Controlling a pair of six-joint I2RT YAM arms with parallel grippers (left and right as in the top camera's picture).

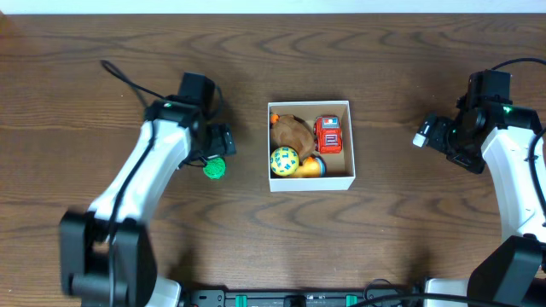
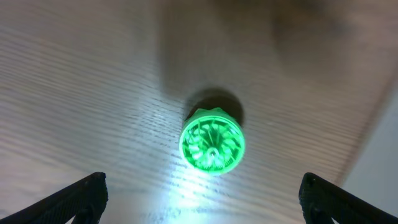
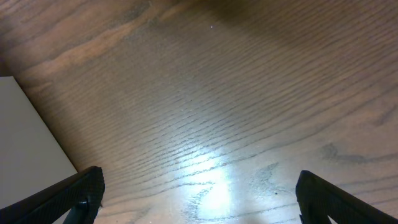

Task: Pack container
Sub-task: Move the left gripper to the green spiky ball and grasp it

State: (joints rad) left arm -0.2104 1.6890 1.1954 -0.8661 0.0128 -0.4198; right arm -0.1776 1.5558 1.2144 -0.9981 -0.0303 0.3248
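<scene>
Fingertips (image 2: 81, 198) of the left gripper (image 2: 202, 200) stand wide apart, holding nothing, over the green ribbed toy (image 2: 212, 144).

Toy sits on the wooden table (image 1: 384, 239), roughly centred between the tips and slightly ahead of them in the left wrist view. It looks round from above, so there is no long axis to line up with. Container (image 1: 310, 182) is at table centre, near the toy on the robot's right side. It already holds a red car (image 1: 328, 134), a yellow-green ball (image 1: 284, 160), a brown toy (image 1: 293, 130) and an orange piece (image 1: 312, 167). Right gripper (image 3: 202, 199) is likewise spread and empty over bare wood beyond the box. Judgement: left arm is much the nearer; drop and close on the toy, then a short carry rightward. Little free floor is left in the box.
</scene>
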